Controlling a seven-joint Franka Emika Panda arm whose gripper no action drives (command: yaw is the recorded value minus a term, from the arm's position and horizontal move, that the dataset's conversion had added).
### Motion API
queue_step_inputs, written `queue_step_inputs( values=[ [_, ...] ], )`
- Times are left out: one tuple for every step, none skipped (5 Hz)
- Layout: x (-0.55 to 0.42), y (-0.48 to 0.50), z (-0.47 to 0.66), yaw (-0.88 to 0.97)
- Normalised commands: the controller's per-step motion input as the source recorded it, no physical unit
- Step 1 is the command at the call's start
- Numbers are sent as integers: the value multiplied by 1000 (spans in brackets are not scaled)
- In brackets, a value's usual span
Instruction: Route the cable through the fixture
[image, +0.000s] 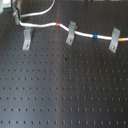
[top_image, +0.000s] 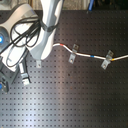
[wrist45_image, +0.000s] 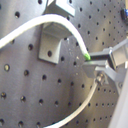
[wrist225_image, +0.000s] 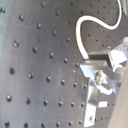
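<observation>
Black perforated tabletop, unevenly lit.

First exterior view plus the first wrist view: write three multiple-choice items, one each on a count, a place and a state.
1. How many fixtures show in the first exterior view? A two; B three; C five.
2. Where is the cable's red-orange band? A between the left fixture and the middle fixture; B past the right fixture; C inside a slot.
3. What is the gripper doing? A open, nothing near; B gripping a fixture; C pinching the cable.

Answers: 1 B, three grey clips stand in a row. 2 A, the band lies on the span between those two. 3 C, in the first wrist view the cable passes between closed fingers.
</observation>
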Motion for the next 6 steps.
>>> queue_step_inputs(
  values=[
    [-95,495,209,0],
    [95,368,323,0],
    [-44,57,511,-49],
    [-28,-79,92,0],
    [-62,-429,-102,14],
    [0,0,-15,0]
  ],
)
